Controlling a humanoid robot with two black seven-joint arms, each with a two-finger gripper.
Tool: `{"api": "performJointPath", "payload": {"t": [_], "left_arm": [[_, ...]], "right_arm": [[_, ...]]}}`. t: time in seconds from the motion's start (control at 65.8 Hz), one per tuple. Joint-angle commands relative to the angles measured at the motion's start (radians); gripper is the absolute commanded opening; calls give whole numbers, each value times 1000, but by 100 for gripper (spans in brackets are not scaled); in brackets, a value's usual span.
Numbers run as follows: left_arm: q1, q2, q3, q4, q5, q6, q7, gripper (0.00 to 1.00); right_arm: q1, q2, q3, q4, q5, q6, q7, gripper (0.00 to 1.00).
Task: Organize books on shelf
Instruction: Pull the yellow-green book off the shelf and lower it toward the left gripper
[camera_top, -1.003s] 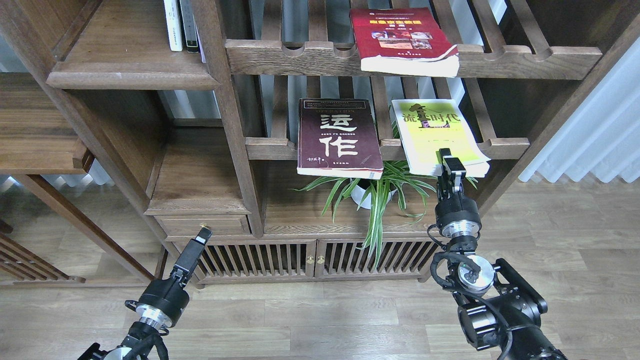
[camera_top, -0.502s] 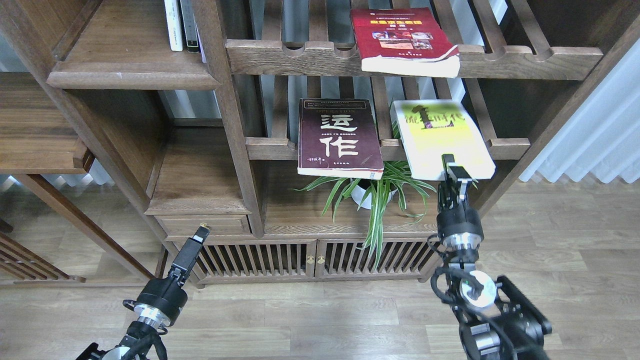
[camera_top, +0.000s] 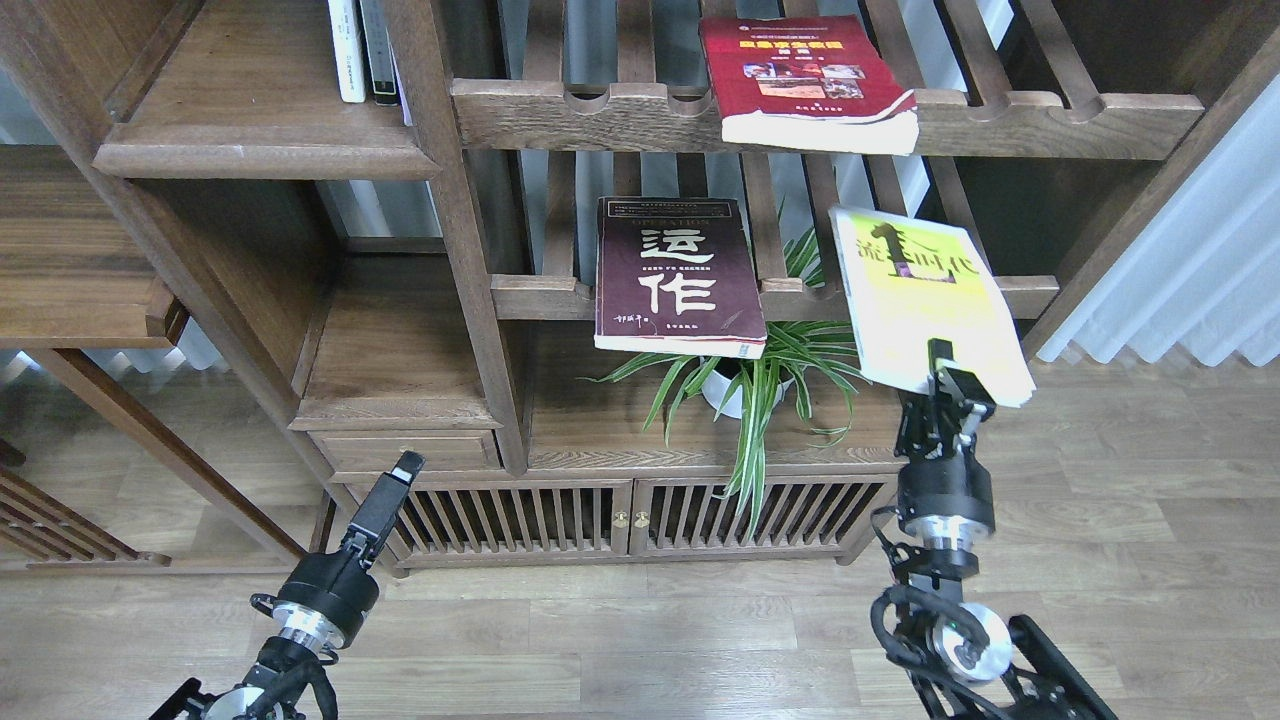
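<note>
My right gripper (camera_top: 950, 368) is shut on the near edge of the yellow-green book (camera_top: 925, 300). It holds the book tilted and out in front of the right end of the middle slatted rack (camera_top: 540, 295). The dark maroon book (camera_top: 675, 275) with big white characters lies flat on that rack, overhanging its front rail. The red book (camera_top: 800, 75) lies flat on the upper slatted rack (camera_top: 1050, 115). The solid shelf (camera_top: 260, 155) with the moulded front edge is at the upper left. My left gripper (camera_top: 402, 470) hangs low at the left, empty, seen as one dark bar.
A few upright books (camera_top: 360, 50) stand at the back right of the solid shelf. A potted spider plant (camera_top: 750, 390) sits under the middle rack, close to my right arm. A low cabinet (camera_top: 630, 520) with slatted doors is below. A white curtain (camera_top: 1180, 280) hangs at the right.
My right gripper has drawn the yellow-green book off the middle rack, towards me and to the right, and the book now tilts. The left arm has barely moved.
</note>
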Motion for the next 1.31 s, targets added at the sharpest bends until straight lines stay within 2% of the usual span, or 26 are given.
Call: {"api": "performJointPath", "payload": {"t": [0.0, 0.137, 0.471, 0.699, 0.988, 1.034, 1.14, 1.292], "left_arm": [[0, 0, 2, 3, -10, 0, 2, 100], [-3, 0, 5, 9, -10, 0, 2, 100], [-10, 0, 33, 75, -8, 0, 5, 100], [-10, 0, 103, 134, -10, 0, 12, 100], [-20, 0, 266, 95, -20, 0, 22, 100], [-20, 0, 264, 75, -28, 0, 31, 100], [-17, 0, 264, -10, -163, 0, 89, 100], [-20, 0, 287, -72, -378, 0, 231, 100]], "right_arm": [[-71, 0, 68, 17, 22, 0, 4, 2], [-154, 0, 99, 67, 82, 0, 4, 3], [-312, -65, 63, 67, 100, 0, -15, 3], [-328, -128, -188, 64, 92, 0, -39, 3], [-133, -141, -474, 12, 72, 0, -44, 3], [-119, -135, -497, -5, 72, 0, -53, 4], [-102, -126, -520, -32, 77, 0, -76, 4], [-95, -99, -521, -32, 80, 0, -130, 4]]}}
